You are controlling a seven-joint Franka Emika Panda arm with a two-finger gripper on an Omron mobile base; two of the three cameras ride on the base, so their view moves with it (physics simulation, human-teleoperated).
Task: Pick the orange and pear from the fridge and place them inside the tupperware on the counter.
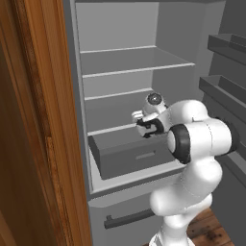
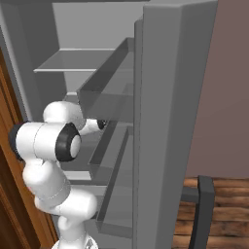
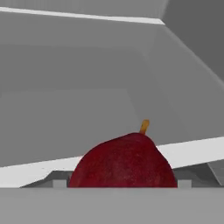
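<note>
The dark red pear with a short orange stalk fills the lower middle of the hand view, very close to the camera. My gripper is open, with one fingertip just outside each side of the pear. From the left base view my gripper reaches into the open fridge, over the shelf above the grey drawer. My own arm hides the pear there. The orange, the tupperware and the counter are out of view.
A wooden panel stands close on the left of the fridge. The open fridge door with its racks stands on the right, and its edge blocks much of the right base view. The upper shelves are bare.
</note>
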